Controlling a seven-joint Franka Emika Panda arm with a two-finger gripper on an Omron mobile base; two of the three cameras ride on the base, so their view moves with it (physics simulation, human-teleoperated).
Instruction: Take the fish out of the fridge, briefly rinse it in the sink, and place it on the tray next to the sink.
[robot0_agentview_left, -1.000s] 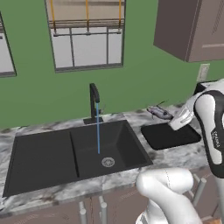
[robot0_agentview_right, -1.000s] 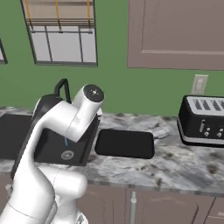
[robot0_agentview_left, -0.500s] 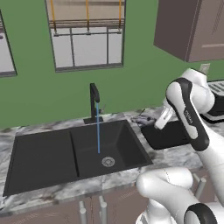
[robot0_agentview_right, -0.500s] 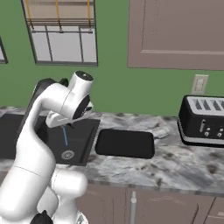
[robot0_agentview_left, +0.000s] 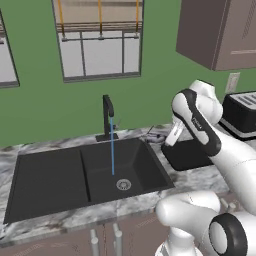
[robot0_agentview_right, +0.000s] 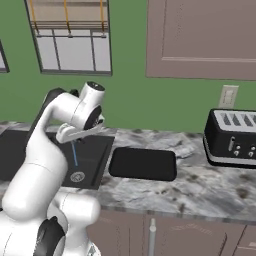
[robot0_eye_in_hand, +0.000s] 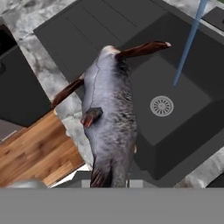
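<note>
Arm: swinging leftward since the earlier frame, from over the tray toward the sink; now hanging between the two.
Gripper: sitting above the counter edge just right of the sink.
Fingers: gripping the fish; fish filling the space between the tips in the hand view.
Fish: hanging over the sink rim, clear of the basin, not under the water.
Tap: running a thin blue stream toward the drain.
Toaster: standing right of the tray, well apart.
</note>
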